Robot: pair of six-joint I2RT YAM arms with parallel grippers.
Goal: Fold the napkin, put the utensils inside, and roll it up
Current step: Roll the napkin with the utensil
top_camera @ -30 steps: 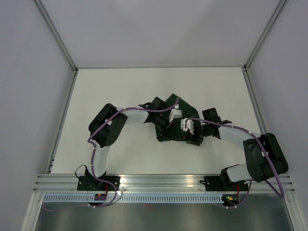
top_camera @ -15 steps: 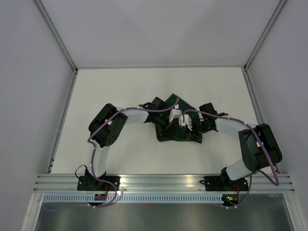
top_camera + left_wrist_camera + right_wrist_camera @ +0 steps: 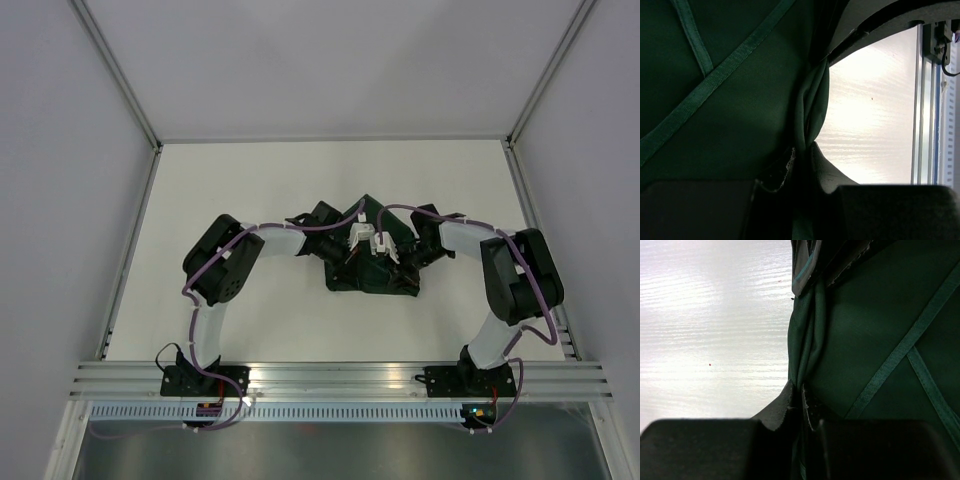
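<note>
Table [image 3: 250, 190]: white, napkin [image 3: 362, 283] bunched mid-table between both arms.
Left arm [image 3: 225, 270]: elbow out left, forearm reaching right to the napkin's left side.
Right arm [image 3: 515, 275]: elbow folded up at the right, forearm reaching left to the napkin's right side.
Left gripper [image 3: 802, 152]: jaws nearly together, pinching a gathered fold at the napkin's edge.
Right gripper [image 3: 801, 390]: same, fingers pressed onto a vertical fold at the edge. The two wrists sit close over the cloth.
Vs a second ago: right arm swung inward and its jaws went from wide to clamped. Left arm and its grip unchanged.
</note>
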